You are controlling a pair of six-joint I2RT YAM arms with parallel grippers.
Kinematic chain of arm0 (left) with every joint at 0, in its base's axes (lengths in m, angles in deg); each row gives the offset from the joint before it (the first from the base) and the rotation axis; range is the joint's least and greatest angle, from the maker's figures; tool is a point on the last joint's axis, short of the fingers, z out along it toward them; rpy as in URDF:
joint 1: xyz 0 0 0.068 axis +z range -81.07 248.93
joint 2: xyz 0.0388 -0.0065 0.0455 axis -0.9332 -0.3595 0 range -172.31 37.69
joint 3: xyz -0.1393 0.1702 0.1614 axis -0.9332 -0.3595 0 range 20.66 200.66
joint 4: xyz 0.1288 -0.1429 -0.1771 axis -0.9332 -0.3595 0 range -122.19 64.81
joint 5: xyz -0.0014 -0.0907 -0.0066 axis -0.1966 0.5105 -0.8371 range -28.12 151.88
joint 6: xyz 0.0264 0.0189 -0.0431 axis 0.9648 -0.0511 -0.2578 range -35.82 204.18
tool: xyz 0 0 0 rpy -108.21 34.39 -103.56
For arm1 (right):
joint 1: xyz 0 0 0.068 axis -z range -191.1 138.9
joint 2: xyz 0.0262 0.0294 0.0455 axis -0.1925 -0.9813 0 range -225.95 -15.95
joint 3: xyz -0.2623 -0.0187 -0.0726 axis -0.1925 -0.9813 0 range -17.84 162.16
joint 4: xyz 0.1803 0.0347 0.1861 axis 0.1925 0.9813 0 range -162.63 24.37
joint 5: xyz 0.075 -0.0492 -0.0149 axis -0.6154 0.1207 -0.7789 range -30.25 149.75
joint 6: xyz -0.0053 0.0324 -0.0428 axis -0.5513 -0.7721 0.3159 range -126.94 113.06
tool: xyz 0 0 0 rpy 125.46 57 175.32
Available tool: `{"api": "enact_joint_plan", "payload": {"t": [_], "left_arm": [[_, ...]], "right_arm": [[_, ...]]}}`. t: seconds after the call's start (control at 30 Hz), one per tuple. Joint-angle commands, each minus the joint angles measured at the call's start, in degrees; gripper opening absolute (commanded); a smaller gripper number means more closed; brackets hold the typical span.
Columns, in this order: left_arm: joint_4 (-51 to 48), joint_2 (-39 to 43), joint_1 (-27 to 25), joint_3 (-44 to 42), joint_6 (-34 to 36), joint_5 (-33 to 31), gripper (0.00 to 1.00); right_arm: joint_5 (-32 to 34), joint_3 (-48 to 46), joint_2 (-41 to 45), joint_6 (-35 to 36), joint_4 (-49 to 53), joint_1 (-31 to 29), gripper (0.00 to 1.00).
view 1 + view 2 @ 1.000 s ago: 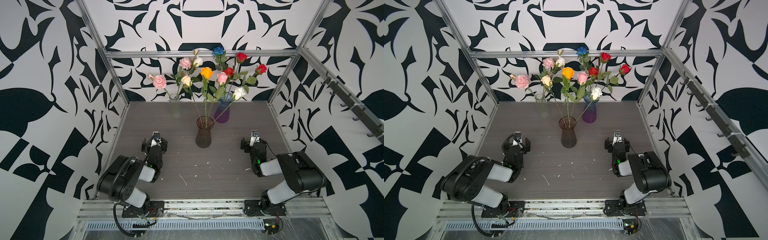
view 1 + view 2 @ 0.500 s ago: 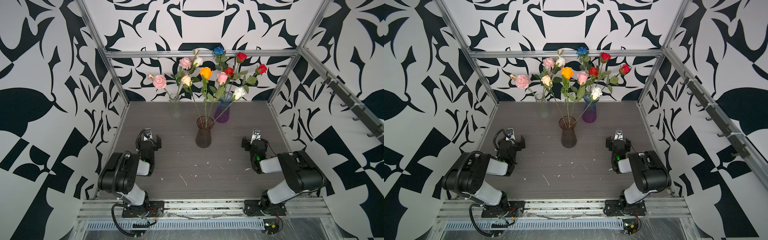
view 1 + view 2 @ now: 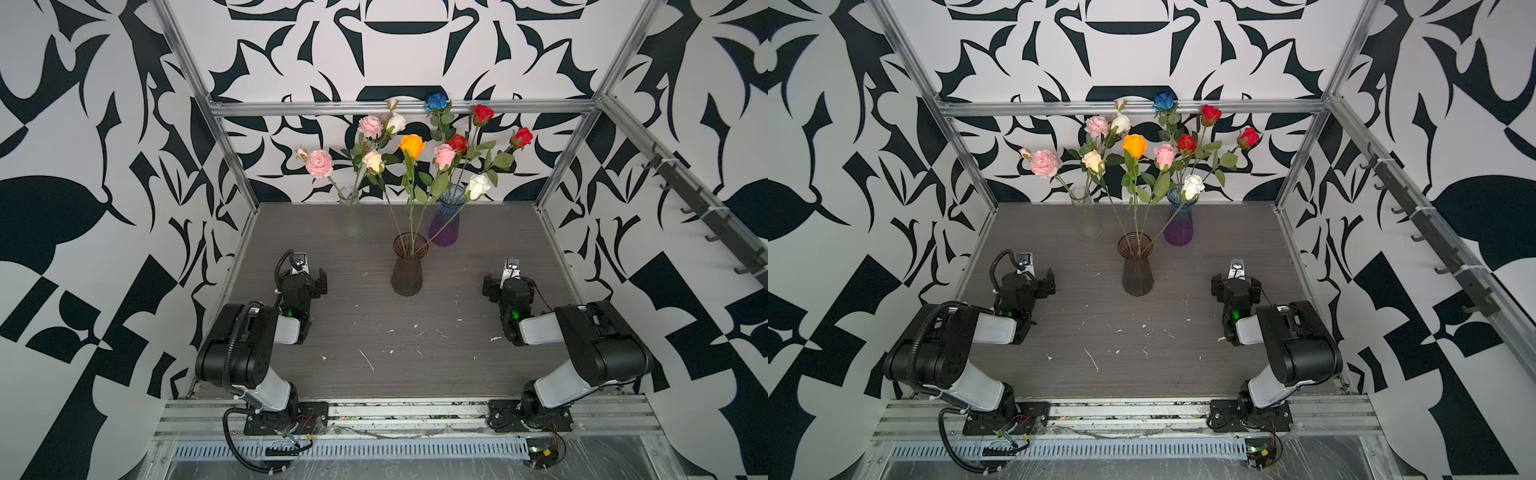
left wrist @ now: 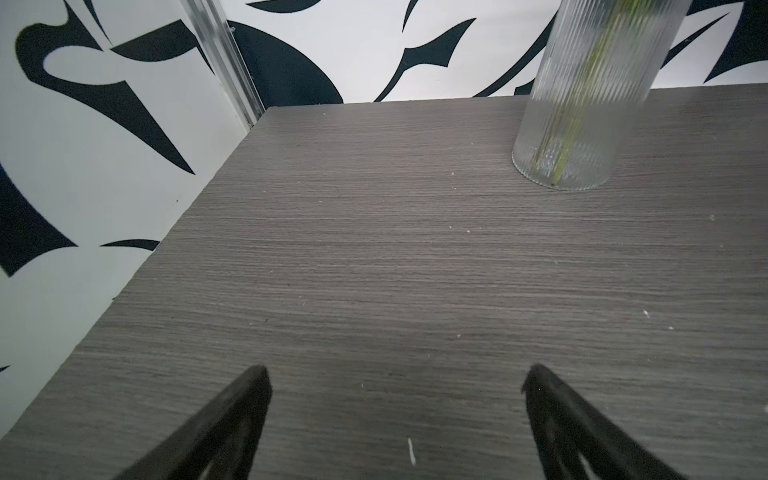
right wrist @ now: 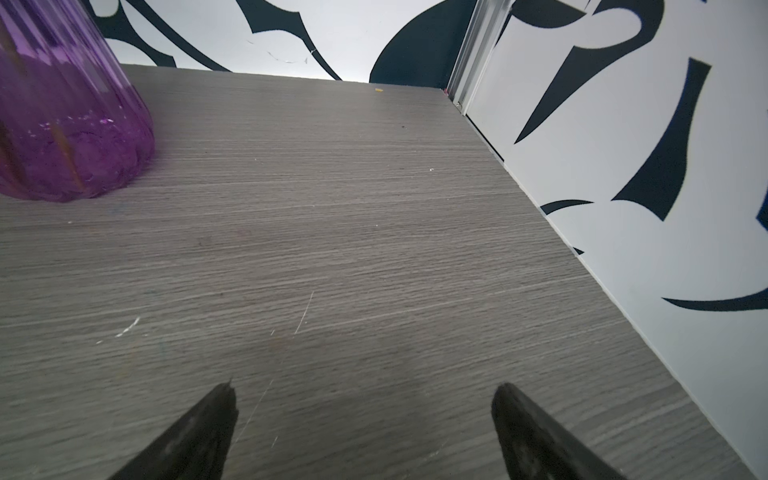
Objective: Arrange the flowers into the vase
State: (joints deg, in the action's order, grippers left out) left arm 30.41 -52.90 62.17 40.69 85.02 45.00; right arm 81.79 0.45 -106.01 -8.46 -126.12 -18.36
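CENTRE STAGE: About a dozen artificial long-stemmed flowers (image 3: pixel 412 145), their heads pink, white, red, orange, peach and blue, stand in three vessels on the grey wood-grain bench (image 3: pixel 415 345). A smoky brown ribbed glass vase (image 3: pixel 407 270) is at the middle, with a clear ribbed glass vase (image 3: pixel 352 216) and a purple fluted glass vase (image 3: pixel 445 222) behind it near the back wall. The left pincer (image 4: pixel 397 374) and right pincer (image 5: pixel 365 388) sit low on either side of the brown vase, both released and empty. The stems look light and wiry, the fabric heads soft and easily crushed. Bare stem below the leaves seems the safest hold, and a narrow vase may tip if a stem drags on its rim.
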Motion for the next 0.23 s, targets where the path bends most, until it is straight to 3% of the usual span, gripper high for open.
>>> {"api": "enact_joint_plan", "payload": {"t": [0.0,0.2], "left_arm": [[-0.4,0.2,0.3,0.8,-0.7,0.8,0.99],[-0.6,0.3,0.5,0.8,-0.8,1.4,0.99]], "right_arm": [[-0.2,1.8,0.1,-0.5,-0.9,0.0,1.0],[0.4,1.0,0.7,-0.1,-1.6,-0.1,1.0]]}}
